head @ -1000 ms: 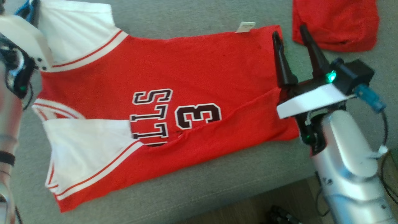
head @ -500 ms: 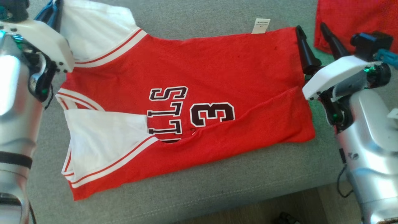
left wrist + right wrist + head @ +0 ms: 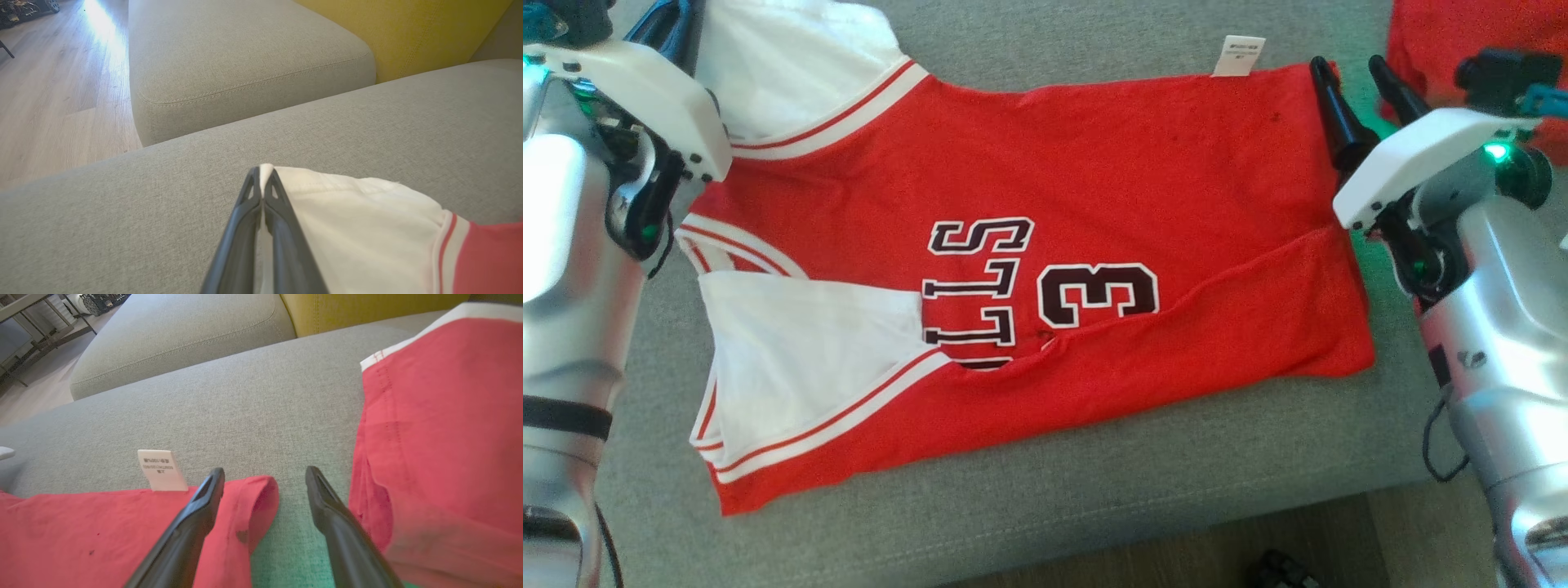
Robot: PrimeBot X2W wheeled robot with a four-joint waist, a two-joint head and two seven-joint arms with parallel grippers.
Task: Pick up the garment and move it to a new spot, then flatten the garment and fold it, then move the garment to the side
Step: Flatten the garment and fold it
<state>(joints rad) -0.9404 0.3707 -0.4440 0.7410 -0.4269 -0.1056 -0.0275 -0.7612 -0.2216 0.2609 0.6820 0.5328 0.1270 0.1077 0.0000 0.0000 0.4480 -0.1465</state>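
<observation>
Head view has shifted since a second ago, so the whole scene sits further right in frame: camera move, garment not dragged. The right wrist has turned, its white cover plate now tilted up. Nearest is a strip of wood floor (image 3: 1176, 555), then the front edge of the grey sofa seat (image 3: 1094, 490). The garment (image 3: 1094, 180), a red jersey with white panels and striped trim, lies flat and sideways on the seat, armholes toward the robot's left, hem toward its right. Its near long side is folded up over the front, and that flap covers the lower part of the dark lettering (image 3: 976, 282) and the edge of the number 3 (image 3: 1098, 294). The far long edge is straight, with a white label (image 3: 1237, 55) sticking out past it onto bare sofa. The left gripper (image 3: 263, 171) is at the far left corner, fingers pressed tight together and pinching the white edge of the jersey between the tips. The right gripper (image 3: 264, 473) is at the far right hem corner, fingers spread wide and gripping nothing. One finger is over the rolled hem corner, contact unclear; the other is over bare sofa between the jersey and a second red cloth (image 3: 441, 437). That cloth lies apart from the jersey on the robot's right. Beyond are another grey cushion (image 3: 245, 61) and a yellow backrest (image 3: 408, 32).
</observation>
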